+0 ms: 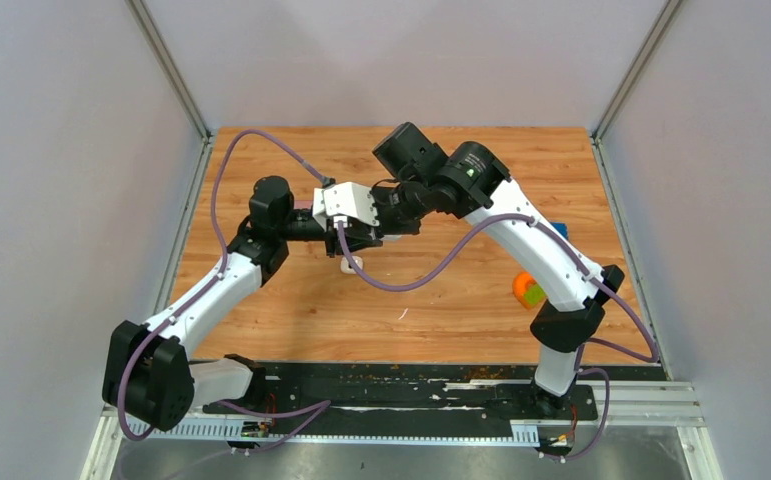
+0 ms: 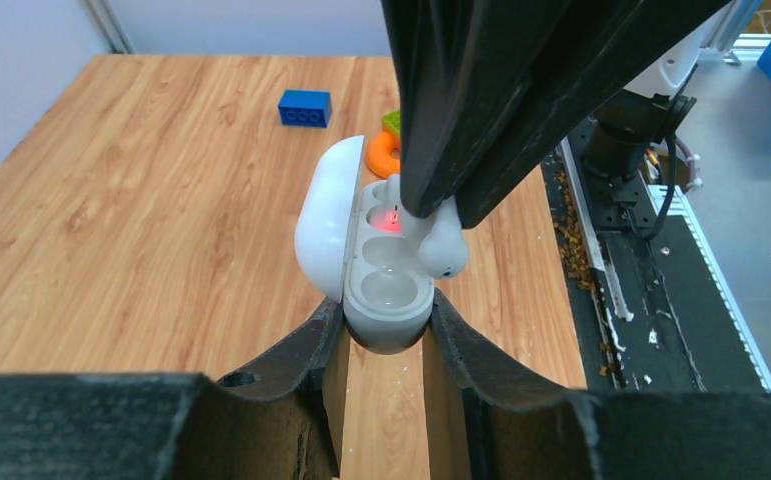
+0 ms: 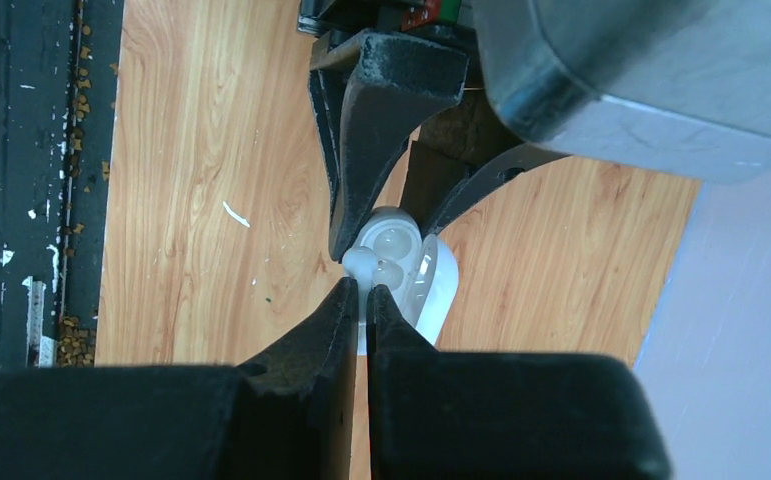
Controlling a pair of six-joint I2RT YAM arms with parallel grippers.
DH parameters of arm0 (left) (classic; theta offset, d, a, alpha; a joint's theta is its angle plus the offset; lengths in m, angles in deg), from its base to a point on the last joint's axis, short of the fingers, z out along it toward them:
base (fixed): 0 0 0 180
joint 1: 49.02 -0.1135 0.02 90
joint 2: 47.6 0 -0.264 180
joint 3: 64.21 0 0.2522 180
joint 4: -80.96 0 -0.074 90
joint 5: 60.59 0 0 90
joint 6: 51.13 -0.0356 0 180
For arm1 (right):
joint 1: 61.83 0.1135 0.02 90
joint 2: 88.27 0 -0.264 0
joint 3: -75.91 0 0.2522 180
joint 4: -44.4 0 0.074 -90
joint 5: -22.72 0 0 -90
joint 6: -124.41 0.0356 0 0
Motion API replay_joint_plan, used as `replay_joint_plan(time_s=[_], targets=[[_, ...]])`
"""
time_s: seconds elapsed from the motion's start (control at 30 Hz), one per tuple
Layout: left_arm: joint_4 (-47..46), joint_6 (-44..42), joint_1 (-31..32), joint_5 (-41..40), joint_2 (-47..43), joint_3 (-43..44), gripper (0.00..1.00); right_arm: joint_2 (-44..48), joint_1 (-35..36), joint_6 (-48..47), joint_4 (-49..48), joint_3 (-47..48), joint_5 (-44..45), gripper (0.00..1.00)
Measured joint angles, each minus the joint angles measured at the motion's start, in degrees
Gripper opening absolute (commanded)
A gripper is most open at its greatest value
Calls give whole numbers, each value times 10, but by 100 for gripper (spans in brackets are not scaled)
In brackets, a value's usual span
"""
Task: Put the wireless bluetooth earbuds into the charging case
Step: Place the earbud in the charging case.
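My left fingers (image 2: pixel 333 325) are clamped on the base of the smooth, rounded white case (image 2: pixel 386 295), which is held above the wood-grain tabletop (image 2: pixel 161 200) with its lid open. My right fingers (image 3: pixel 349 305) pinch a glossy white earbud (image 2: pixel 441 245), its bulb just over the edge of the case's moulded sockets.

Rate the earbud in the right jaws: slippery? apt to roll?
Probably slippery: the earbud is glossy and rounded, and the jaws of the right gripper pinch only a small part, so it may pivot. Likely very light, being far smaller than the jaws. Dropped, it could roll off the charging case held by the left gripper.
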Motion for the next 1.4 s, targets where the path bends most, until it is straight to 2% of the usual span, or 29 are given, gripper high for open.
replay_joint_plan(time_s=[0.6, 0.97, 1.4], targets=[[-20, 24, 0, 5, -3, 0, 0, -1, 3, 5, -32, -14, 24, 0], [-27, 32, 0, 2, -2, 0, 0, -1, 3, 5, -36, -18, 29, 14], [-32, 32, 0, 5, -2, 0, 0, 31, 3, 5, -47, -40, 25, 25]])
